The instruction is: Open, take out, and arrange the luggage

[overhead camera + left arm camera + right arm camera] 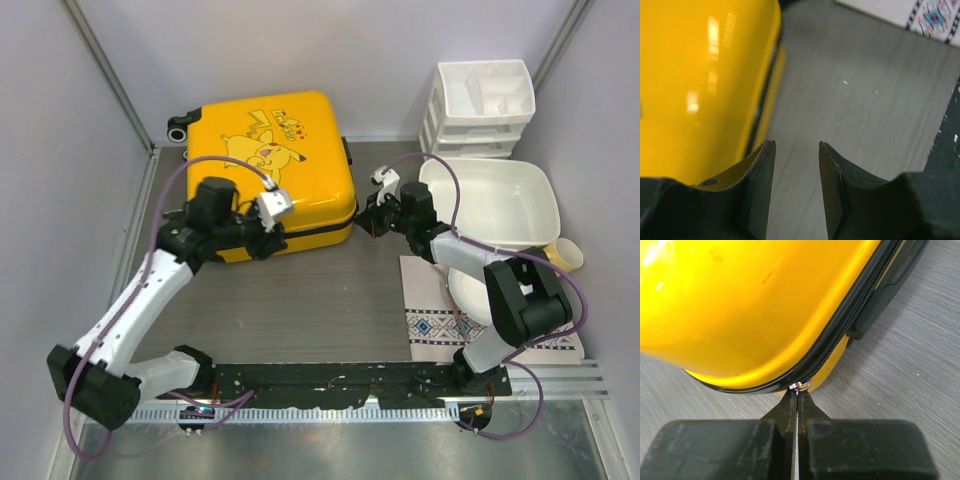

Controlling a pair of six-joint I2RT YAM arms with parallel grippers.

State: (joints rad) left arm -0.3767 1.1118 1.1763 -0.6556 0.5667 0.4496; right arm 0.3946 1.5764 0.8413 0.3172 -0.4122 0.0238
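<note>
At the luggage (740,305) corner, right jaws pinch the zipper pull (801,386).

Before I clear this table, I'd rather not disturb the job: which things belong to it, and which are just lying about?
Job: suitcase, zip pull, right gripper, left gripper.
Lying about: basin, drawer organizer, mat.

A robotics lab (a walled test cell): plain grey panels (60,150), arms (140,300) bolted to an aluminium rail (400,412).
</note>
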